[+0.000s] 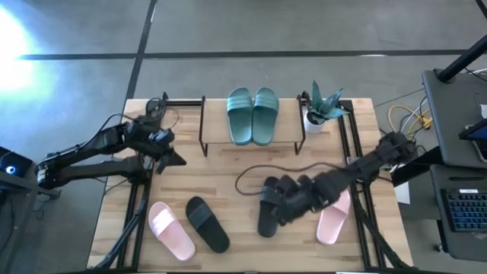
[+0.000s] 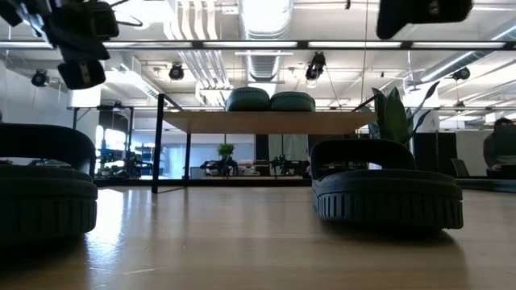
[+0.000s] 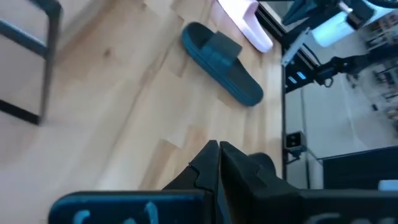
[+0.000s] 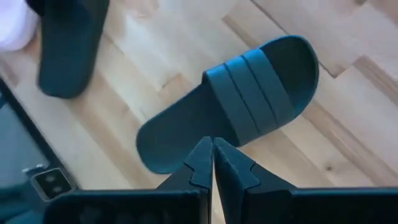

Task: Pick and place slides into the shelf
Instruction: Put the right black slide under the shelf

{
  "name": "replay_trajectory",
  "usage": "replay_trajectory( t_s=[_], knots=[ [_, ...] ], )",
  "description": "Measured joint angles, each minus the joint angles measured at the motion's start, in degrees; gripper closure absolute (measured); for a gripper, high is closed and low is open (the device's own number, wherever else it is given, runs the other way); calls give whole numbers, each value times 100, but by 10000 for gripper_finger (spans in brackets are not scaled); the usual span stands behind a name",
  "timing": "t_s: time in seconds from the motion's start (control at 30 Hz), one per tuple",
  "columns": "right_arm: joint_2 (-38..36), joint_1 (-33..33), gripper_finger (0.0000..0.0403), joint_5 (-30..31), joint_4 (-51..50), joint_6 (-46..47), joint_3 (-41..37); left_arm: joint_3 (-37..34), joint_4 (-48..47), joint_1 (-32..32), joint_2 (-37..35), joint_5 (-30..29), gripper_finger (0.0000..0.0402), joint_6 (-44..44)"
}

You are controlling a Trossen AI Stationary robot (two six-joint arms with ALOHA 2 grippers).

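Tabletop [image 1: 228,171] holds two teal slides [image 1: 253,114], two pink [image 1: 171,230], two black [image 1: 207,223]

You have a light wooden tabletop [image 1: 228,164] filling the middle of the overhead view. At about one o'clock on it stands a small potted plant [image 1: 323,106] — spiky green leaves in a white pot, near the far right corner. A thin dark cable [image 1: 262,173] loops across the boards close to the centre. Off the table at three o'clock you can see a keyboard [image 1: 464,209], and just beyond it, toward two o'clock, yellow cables [image 1: 407,118] on the floor.
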Motion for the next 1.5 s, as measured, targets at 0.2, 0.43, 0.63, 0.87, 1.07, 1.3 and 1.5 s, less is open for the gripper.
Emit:
replay_trajectory(
  t_s=[0.2,0.43,0.63,0.87,1.07,1.3,1.5],
  knots=[
    [541,402,394,410,141,149,18,-683,214,-196,-723,-32,402,-587],
    [1321,532,375,392,267,-296,171,-1049,184,-201,-1736,-44,402,-995],
    [1852,527,302,-205,6,-347,164,-1052,129,-201,-2312,-473,402,-1291],
    [1943,606,220,313,-134,-939,216,-1053,30,-201,-2451,-904,402,-1287],
    [1903,571,193,1034,-320,-1275,212,-1062,35,-201,-2128,-953,402,-1136],
    [1949,351,197,1013,85,-2084,112,-1134,42,-201,-1647,-997,402,-823],
    [1953,15,225,1594,-125,-2119,76,-1265,97,-201,-1305,-994,402,-824]
  ],
)
